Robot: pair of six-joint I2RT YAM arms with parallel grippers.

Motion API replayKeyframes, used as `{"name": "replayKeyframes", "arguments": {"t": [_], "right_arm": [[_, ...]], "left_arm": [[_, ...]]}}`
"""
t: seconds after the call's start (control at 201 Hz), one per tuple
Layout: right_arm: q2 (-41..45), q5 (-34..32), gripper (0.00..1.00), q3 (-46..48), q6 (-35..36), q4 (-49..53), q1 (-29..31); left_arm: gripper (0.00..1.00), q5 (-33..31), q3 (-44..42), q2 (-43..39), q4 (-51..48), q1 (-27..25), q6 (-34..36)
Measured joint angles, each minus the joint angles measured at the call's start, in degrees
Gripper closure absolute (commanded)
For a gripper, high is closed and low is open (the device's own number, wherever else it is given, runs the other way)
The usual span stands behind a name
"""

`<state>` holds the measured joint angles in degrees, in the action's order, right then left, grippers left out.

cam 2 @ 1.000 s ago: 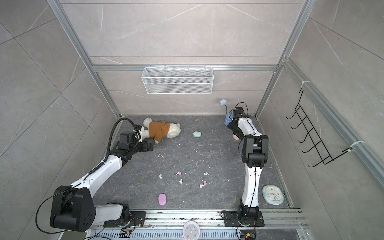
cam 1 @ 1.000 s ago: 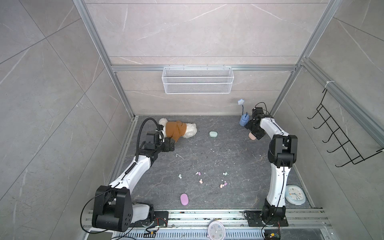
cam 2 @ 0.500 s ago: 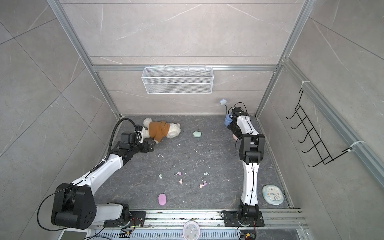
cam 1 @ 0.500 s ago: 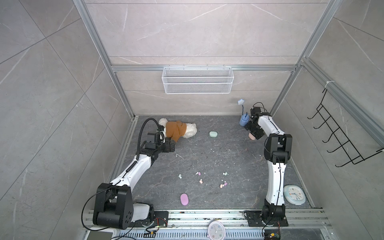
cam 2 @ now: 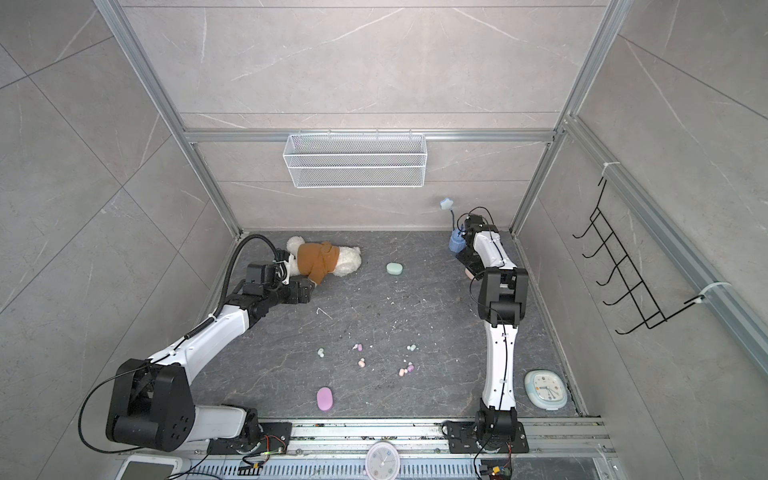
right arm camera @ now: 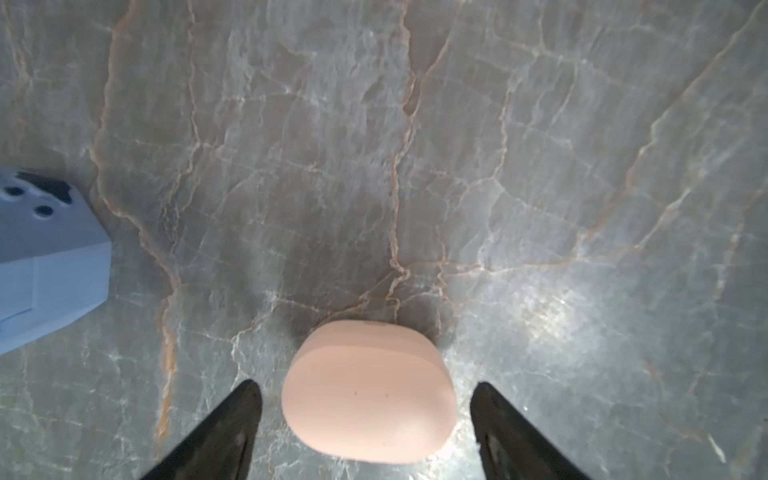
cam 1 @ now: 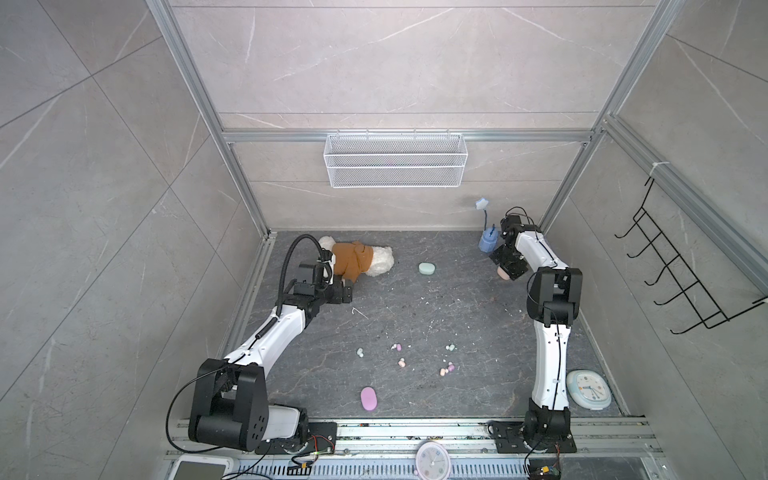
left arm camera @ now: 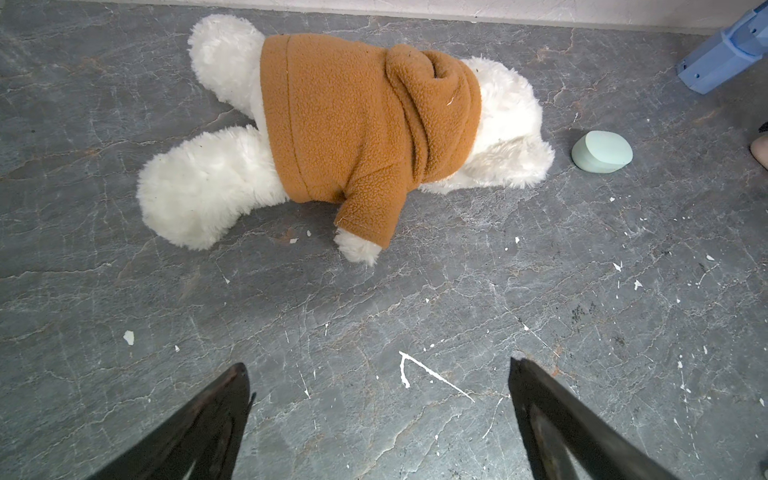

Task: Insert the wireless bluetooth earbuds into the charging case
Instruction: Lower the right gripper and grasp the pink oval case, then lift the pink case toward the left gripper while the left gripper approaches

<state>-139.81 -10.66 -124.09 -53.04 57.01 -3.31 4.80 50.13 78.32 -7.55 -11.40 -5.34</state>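
Observation:
Several tiny wireless bluetooth earbuds in mint (cam 1: 360,353), lilac (cam 1: 397,346) and peach (cam 1: 443,371) lie scattered on the grey floor's front middle, seen in both top views (cam 2: 360,363). Three oval charging cases lie shut: mint (cam 1: 427,268) (left arm camera: 602,151), lilac (cam 1: 368,398) and peach (right arm camera: 368,392). My right gripper (right arm camera: 363,386) straddles the peach case at the back right (cam 1: 503,272), open, with a gap on each side. My left gripper (left arm camera: 378,365) hovers open over bare floor beside the plush toy, far from the earbuds (cam 1: 347,293).
A white plush bear in a brown hoodie (cam 1: 357,259) lies at the back left. A blue gadget with a stalk (cam 1: 487,241) stands beside the right gripper. A pale blue clock (cam 1: 589,390) sits at the front right. A wire basket (cam 1: 395,166) hangs on the back wall.
The right arm's elbow has swung inward and its jaws are still open around the peach case. The left arm has barely moved.

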Motion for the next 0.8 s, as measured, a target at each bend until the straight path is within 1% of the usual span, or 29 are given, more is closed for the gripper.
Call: {"name": "replayKeyframes", "arguments": {"t": [0.249,0.553,0.796], "right_arm": [[-0.02,0.87,0.26,0.00,-0.13,-0.02,-0.68],[-0.07,2.62,0.26,0.00,-0.13,-0.04,-0.70],[-0.48,3.43,0.34,0.00,-0.11,-0.07,-0.68]], "left_arm": [[0.00,-0.11,0.02,0.07,-0.07,-0.20,0.00],[0.00,-0.13,0.52,0.52,-0.17,-0.24,0.26],[0.00,-0.17,0.52,0.52,-0.17,-0.24,0.46]]}}
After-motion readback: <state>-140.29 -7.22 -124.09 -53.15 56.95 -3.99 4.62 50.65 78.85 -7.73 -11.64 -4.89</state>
